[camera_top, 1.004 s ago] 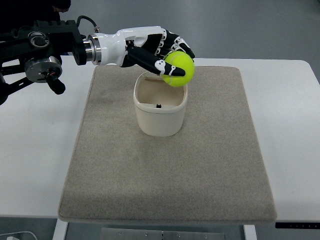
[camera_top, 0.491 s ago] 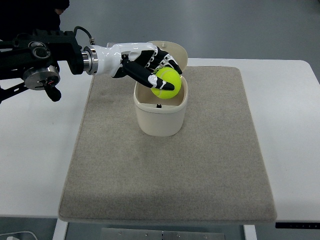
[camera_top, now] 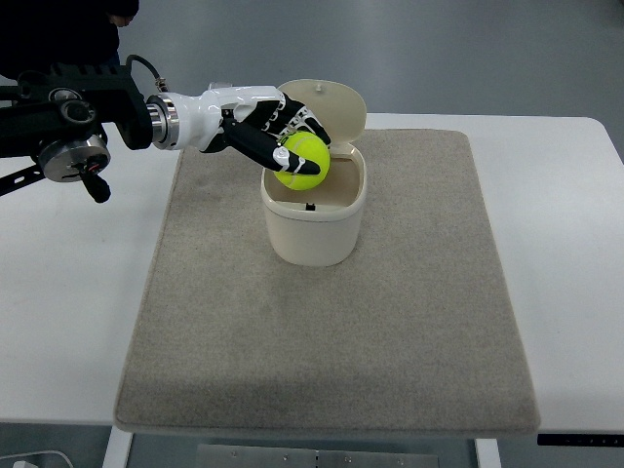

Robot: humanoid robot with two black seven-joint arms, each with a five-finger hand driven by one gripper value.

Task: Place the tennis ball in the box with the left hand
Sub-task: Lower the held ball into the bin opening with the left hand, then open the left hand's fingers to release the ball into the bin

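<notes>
While it hangs over the box: the left robot hand (camera_top: 278,146) grasps the tennis ball (camera_top: 299,161), fingers curled round it.
Change from half a second ago: ball and hand have shifted leftward, toward the box's left rim; a second ago the ball sat over the right rim.
Ball position: above the open mouth of the box (camera_top: 312,219), at its left back edge, not resting inside.
Box: cream, rounded, upright on the grey mat (camera_top: 331,331); its lid (camera_top: 331,107) stands open behind the hand.
Mat: lies on the white table (camera_top: 68,292).
In the way: nothing between ball and opening.
Arm pose: left arm (camera_top: 88,117) enters from the picture's left, wrist level, thumb dark across the ball's near side.
</notes>
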